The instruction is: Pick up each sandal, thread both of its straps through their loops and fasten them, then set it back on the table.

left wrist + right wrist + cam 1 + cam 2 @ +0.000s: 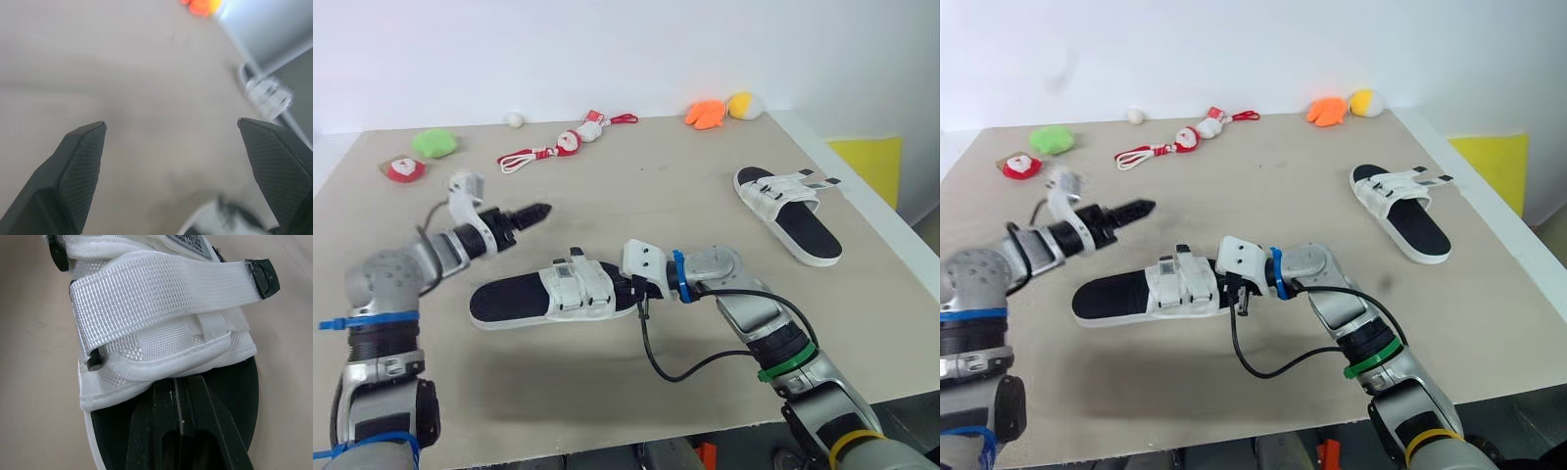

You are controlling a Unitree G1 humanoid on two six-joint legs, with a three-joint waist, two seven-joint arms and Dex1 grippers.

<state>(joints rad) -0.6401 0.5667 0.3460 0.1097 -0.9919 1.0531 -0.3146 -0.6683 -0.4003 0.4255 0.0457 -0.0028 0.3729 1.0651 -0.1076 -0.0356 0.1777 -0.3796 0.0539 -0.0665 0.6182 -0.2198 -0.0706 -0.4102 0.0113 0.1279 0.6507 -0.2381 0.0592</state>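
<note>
head eyes: both are looking down from above at the same table [636, 186] | left wrist: is looking across the table toward the far sandal [266, 93] | right wrist: is looking very close at the near sandal [161, 308]

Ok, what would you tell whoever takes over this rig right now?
Left gripper: open, over the table, holding nothing.
Right gripper: shut, tips on the near sandal, right by its straps.
Near sandal lies on the table, straps laid across it; I cannot tell if they are fastened.
Far sandal lies on the table, strap ends sticking out loose.
Left to do: check the near sandal, then fasten the far one.
</note>
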